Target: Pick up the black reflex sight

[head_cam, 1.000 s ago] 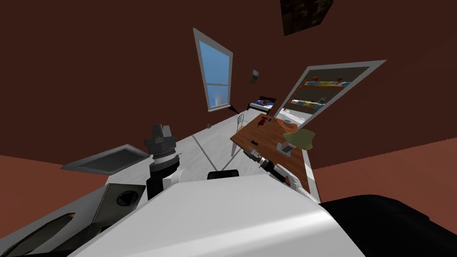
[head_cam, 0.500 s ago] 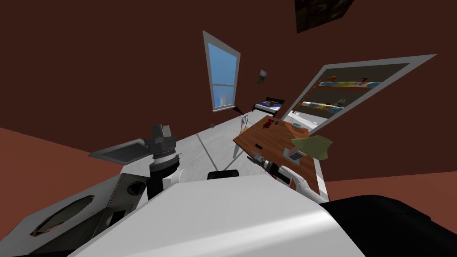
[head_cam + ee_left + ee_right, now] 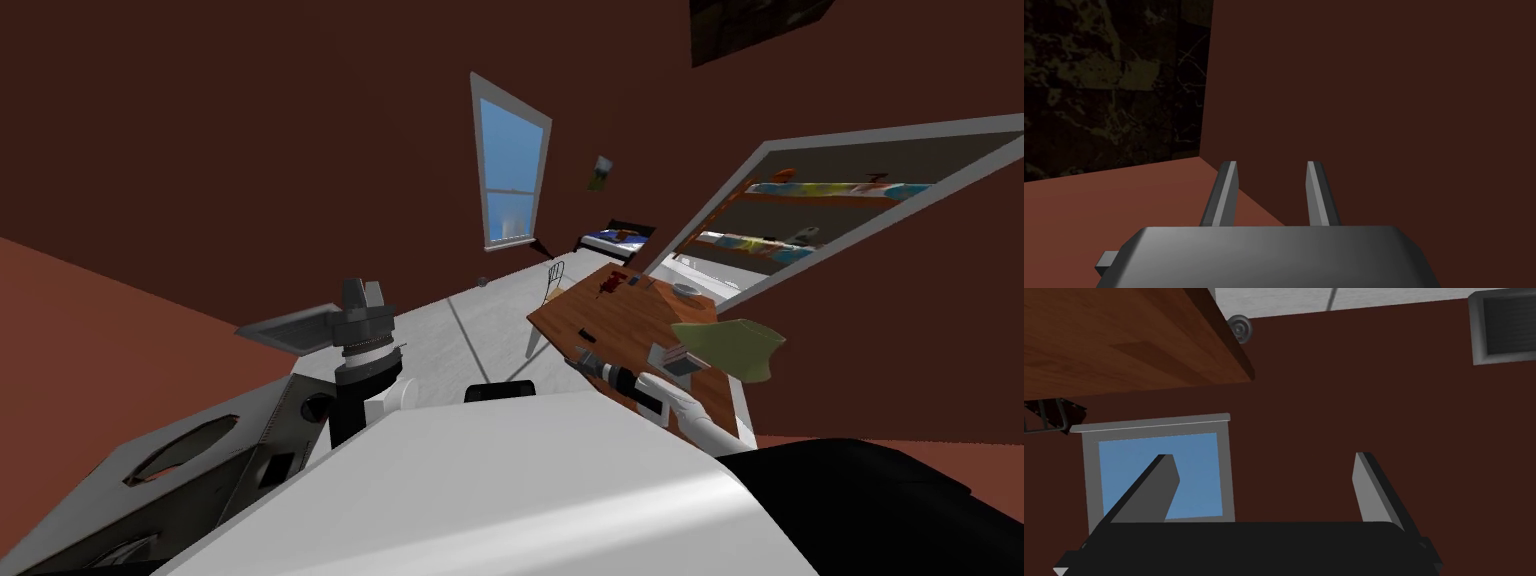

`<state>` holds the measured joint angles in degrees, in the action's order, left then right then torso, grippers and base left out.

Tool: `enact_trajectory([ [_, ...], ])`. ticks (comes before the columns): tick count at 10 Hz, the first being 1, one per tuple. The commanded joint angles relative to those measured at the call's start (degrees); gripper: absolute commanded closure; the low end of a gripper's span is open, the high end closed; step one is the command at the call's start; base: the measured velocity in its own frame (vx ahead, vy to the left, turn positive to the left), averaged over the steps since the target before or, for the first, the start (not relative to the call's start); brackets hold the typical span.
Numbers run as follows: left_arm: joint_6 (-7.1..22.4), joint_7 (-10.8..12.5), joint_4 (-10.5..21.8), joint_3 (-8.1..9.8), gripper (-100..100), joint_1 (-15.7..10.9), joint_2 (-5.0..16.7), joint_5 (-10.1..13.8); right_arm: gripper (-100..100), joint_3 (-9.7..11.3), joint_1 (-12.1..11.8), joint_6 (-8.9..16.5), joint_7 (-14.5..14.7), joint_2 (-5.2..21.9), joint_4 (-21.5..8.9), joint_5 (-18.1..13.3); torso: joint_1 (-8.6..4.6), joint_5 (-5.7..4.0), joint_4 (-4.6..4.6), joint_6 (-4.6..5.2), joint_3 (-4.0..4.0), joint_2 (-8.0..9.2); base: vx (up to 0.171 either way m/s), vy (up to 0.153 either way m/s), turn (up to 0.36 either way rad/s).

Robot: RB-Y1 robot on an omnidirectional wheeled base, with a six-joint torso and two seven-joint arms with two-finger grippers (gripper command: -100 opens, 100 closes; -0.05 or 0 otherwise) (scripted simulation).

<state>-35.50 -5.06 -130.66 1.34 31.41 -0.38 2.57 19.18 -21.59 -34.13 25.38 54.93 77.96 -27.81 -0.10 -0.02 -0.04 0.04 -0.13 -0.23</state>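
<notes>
Small black sight (image 3: 581,333) on wooden table (image 3: 640,312), right of centre in head view, right gripper (image 3: 577,357) just below it in frame, fingers wide, holding nothing, left gripper (image 3: 361,292) left of centre, pointing up, fingers narrowly apart, holding nothing

Small black reflex sight (image 3: 581,332) lying on brown wooden table (image 3: 632,312), near table's edge.
</notes>
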Motion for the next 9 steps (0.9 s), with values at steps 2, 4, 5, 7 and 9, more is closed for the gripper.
enact_trajectory([
  [2,0.0,0.0,0.0,0.00,0,0.0,0.0,0.0,-100,1.2,0.6,0.5,1.3,1.8,-4.8,-2.0,0.01,-0.01,-0.01,0.04,0.00,0.01,0.048,-0.011,0.124],
  [4,0.0,0.0,0.0,0.00,0,0.0,0.0,0.0,-100,2.0,1.0,1.0,1.7,3.5,-8.1,-3.2,-0.07,-0.01,-0.02,0.00,-0.06,-0.10,0.070,-0.032,0.146],
  [5,0.0,0.0,0.0,0.01,0,0.0,0.0,0.0,-100,2.7,1.3,1.6,1.9,5.1,-9.4,-4.4,-0.06,-0.02,-0.02,0.05,-0.04,-0.07,0.064,-0.019,0.114],
  [7,0.0,0.0,0.0,0.00,0,0.0,0.0,0.0,-100,3.4,1.7,2.2,2.1,6.7,-12.4,-5.5,0.02,-0.01,-0.02,0.04,-0.03,-0.05,0.061,-0.008,0.100],
  [9,0.0,0.0,0.0,0.01,0,0.0,0.0,0.0,-100,3.4,1.7,2.2,2.1,6.7,-12.8,-5.5,0.03,-0.01,-0.02,0.04,-0.03,-0.05,0.036,-0.012,0.028],
])
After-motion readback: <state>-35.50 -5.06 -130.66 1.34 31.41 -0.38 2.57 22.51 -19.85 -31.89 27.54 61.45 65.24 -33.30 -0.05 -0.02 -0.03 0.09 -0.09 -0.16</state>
